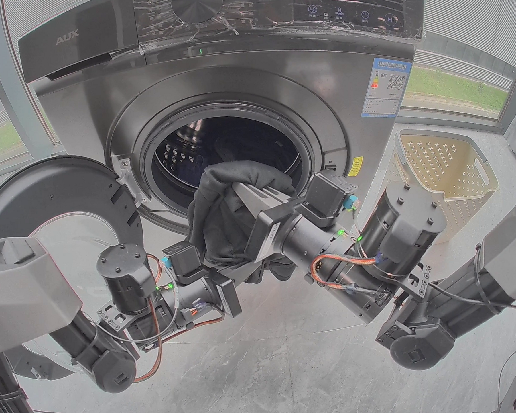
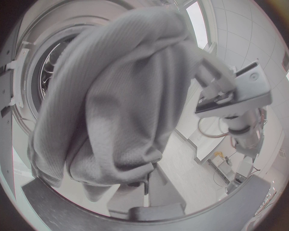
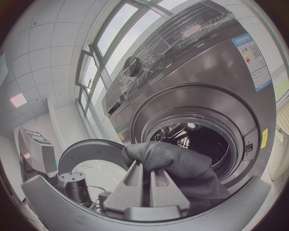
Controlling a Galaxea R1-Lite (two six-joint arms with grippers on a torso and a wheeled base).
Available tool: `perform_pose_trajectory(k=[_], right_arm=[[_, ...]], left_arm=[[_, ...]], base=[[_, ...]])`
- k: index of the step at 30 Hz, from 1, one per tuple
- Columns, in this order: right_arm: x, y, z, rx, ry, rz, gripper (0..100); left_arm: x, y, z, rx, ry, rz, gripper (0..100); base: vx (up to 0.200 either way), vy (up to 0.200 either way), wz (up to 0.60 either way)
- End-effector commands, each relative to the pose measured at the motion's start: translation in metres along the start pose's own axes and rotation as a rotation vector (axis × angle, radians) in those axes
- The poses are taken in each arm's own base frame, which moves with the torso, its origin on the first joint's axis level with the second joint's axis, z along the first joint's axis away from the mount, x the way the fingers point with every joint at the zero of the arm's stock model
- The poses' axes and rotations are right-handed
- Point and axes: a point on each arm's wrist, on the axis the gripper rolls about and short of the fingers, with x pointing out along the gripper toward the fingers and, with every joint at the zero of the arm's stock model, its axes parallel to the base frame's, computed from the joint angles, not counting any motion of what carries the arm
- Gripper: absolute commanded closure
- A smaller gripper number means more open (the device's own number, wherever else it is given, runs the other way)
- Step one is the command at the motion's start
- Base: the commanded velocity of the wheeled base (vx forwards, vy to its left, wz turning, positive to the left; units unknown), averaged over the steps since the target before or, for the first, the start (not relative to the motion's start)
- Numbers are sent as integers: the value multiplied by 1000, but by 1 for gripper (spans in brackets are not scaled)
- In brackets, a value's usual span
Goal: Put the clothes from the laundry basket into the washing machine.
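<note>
Hanging in front of the drum opening [image 1: 226,154] of the washing machine [image 1: 217,86], a black garment [image 1: 221,217] is held up by both arms in the head view. Its top fold sits at the lower lip of the opening; the rest droops below, outside the drum. Right gripper [image 1: 237,188] lies against the upper part of the cloth, jaws pressed close on it. Left gripper [image 1: 255,272] comes in from below and meets the bottom folds. Door [image 1: 57,197] swung wide to the robot's left. Laundry basket [image 1: 445,171], cream, stands on the floor at the machine's right side.

Left wrist view: garment [image 2: 120,99] bunched large just ahead of the camera. Left gripper [image 2: 147,180] has its jaws nearly together, a low fold of cloth pinched between them. Right gripper [image 2: 228,93] is at the far side of the bundle. Drum opening [image 2: 42,81] lies behind the cloth.

Right wrist view: right gripper [image 3: 149,168] with jaws close together, pinching a rounded fold of the garment [image 3: 177,168]. Cloth crosses the lower rim of the drum opening [image 3: 198,141]. Door [image 3: 90,150] stands open off to the side.
</note>
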Motion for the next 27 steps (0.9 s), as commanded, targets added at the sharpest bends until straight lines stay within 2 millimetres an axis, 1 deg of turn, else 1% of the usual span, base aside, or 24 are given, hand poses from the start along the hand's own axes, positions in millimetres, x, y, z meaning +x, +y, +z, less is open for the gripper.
perform_pose_trajectory(k=[1, 2, 4, 6, 8, 10, 11, 14, 17, 19, 24, 27], right_arm=[[-1, -3, -14, -4, 40, -8, 100], [-4, -6, -22, -9, 52, -12, 100], [-5, -7, -28, -9, 52, -10, 100], [-8, -7, -33, -10, 63, -9, 100], [-13, -6, -37, -7, 86, -2, 100], [-15, -4, -39, -7, 96, -1, 100], [-16, -4, -40, -7, 100, 2, 0], [-18, -3, -40, -2, 107, 6, 0], [-23, -3, -34, -1, 106, 0, 0], [-30, -7, -27, -3, 108, -12, 0], [-41, -15, -25, -13, 132, -39, 0], [-47, -28, -22, -31, 140, -79, 0]], left_arm=[[-19, -19, 12, 12, -29, -38, 100], [-37, -32, 16, 17, -27, -56, 100], [-52, -41, 18, 19, -27, -74, 100], [-64, -49, 22, 22, -35, -88, 100], [-72, -54, 24, 24, -47, -85, 100], [-75, -57, 26, 29, -60, -84, 100], [-77, -57, 29, 38, -74, -81, 100], [-78, -57, 32, 50, -89, -75, 100], [-77, -54, 38, 57, -113, -59, 100], [-75, -50, 44, 62, -145, -23, 100], [-71, -41, 54, 69, -189, 29, 100], [-68, -38, 60, 68, -222, 59, 100]], base=[[0, 0, 0], [0, 0, 0], [0, 0, 0], [0, 0, 0], [0, 0, 0], [0, 0, 0], [0, 0, 0], [0, 0, 0], [0, 0, 0], [0, 0, 0], [0, 0, 0], [0, 0, 0]])
